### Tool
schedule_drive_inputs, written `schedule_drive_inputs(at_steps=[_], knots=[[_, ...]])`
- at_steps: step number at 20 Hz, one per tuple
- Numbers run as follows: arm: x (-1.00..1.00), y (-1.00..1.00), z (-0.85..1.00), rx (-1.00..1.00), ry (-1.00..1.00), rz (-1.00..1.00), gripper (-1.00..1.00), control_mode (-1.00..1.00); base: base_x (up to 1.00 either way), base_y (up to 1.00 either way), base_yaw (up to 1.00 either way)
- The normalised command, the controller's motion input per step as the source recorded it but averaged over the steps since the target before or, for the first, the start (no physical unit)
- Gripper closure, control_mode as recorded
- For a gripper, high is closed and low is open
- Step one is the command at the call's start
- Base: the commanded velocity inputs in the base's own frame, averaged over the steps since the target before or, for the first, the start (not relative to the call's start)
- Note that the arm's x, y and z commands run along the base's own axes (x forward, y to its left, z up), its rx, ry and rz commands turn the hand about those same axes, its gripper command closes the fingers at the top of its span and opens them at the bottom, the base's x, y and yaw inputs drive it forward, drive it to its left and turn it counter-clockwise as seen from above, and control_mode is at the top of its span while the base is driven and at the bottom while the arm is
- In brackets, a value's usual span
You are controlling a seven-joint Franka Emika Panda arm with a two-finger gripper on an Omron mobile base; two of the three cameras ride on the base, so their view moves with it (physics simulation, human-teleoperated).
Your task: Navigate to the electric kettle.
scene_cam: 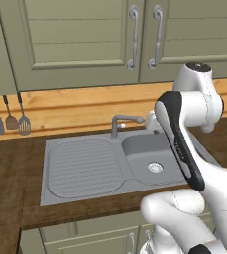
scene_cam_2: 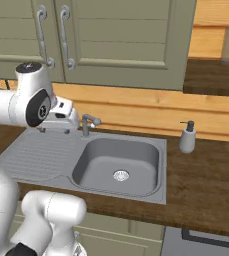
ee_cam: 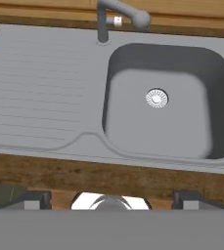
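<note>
Two dark fingertips of the gripper [ee_cam: 111, 199] sit spread w/ nothing between, hanging over the grey steel sink [ee_cam: 59, 88] w/ ribbed drainboard set in the dark wood counter [scene_cam_2: 201, 190]. Grey bent faucet [ee_cam: 118, 19] behind the basin, white soap pump bottle [scene_cam_2: 187, 137] off to the right. Can't spot the electric kettle anywhere.

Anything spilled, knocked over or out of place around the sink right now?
Nothing stands out. The sink basin is dry and bare, the faucet upright, the soap dispenser standing on the counter, and the utensils hang straight.
</note>
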Motion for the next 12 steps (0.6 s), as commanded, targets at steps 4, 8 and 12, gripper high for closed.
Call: schedule_drive_inputs(at_steps=[4, 8, 12], knots=[[-0.62, 0.00, 0.01, 0.00, -0.18, 0.00, -1.00, -1.00, 0.00, 0.00, 0.00], [-0.33, 0.00, 0.00, 0.01, -0.07, 0.00, -1.00, -1.00, 0.00, 0.00, 0.00], [-0.12, -0.03, 0.00, 0.00, -0.05, 0.00, -1.00, -1.00, 0.00, 0.00, 0.00]])
